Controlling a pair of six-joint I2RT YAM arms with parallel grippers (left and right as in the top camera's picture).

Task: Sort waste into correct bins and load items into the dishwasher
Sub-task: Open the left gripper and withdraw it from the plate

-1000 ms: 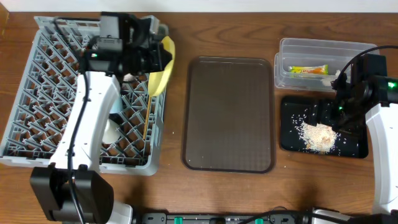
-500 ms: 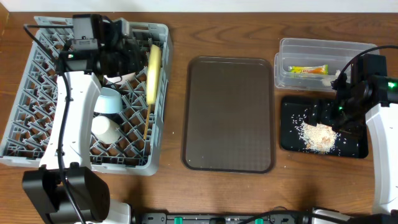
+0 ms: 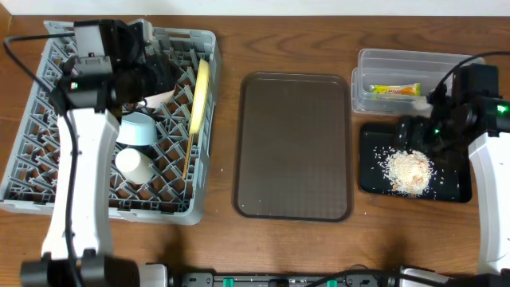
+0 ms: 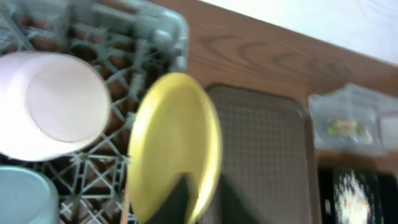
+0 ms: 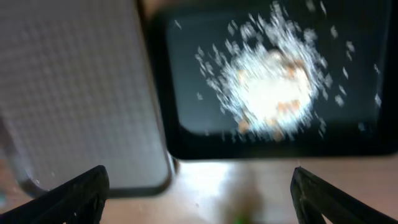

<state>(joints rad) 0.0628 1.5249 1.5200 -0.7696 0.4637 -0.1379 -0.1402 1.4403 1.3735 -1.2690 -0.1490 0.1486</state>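
So the plate (image 3: 200,96) stood on edge in the rack (image 3: 32,159), with the left gripper (image 3: 166,77) beside it, couldn't tell its jaws, and the right gripper (image 5: 199,182) gaped wide by the crumbs (image 3: 408,171).

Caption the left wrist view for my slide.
Yellow plate standing on edge in the grey dish rack beside a white bowl.

No legible text, labels or numbers anywhere; print on the snack wrapper (image 3: 396,90) too small.
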